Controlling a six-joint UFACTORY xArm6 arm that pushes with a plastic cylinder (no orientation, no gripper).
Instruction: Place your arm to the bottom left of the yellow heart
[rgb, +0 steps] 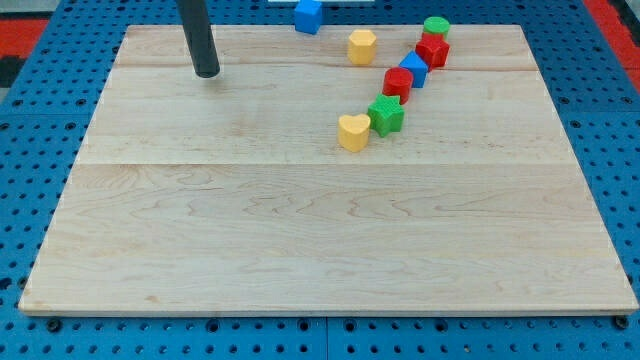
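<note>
board (300, 250): pale wood, blocks clustered toward the view's top right
my tip (207, 73): bare rod end, holding nothing, well apart from every block, near the view's top left
yellow heart (352, 132): touching the green star (386, 116)
step: approach not yet made; next move likely runs right and down, stopping just below-left of the heart without nudging it

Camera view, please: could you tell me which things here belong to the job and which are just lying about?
Job:
my tip, far toward the view's upper left of the yellow heart

Lying about:
green star
red block
blue block
red star
green cylinder
yellow hexagon
blue cube
</note>
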